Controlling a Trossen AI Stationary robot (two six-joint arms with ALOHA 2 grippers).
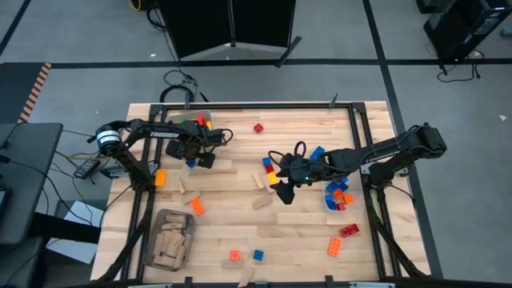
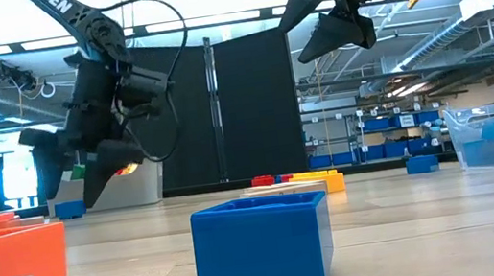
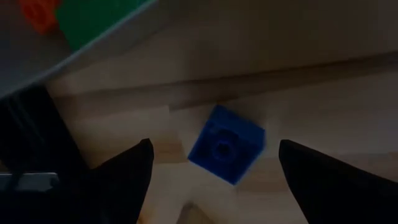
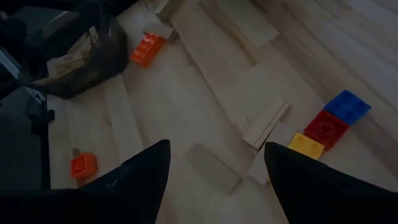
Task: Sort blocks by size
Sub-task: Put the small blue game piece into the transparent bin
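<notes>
Blue small brick (image 3: 226,144) lies on the table directly below your left gripper (image 3: 211,168), between its spread, empty fingers, turned diagonally to them. Right gripper (image 4: 214,165), also spread and empty, hovers mid-table, farther away.

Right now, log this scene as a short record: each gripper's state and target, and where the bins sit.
left gripper: open, hovering above a small blue studded plastic brick on the wooden table
right gripper: open, empty, over mid-table beside a blue, red and yellow brick row
grey bin: near the left front corner, holds tan wooden pieces
clear bin: right side, holds blue and red bricks
</notes>
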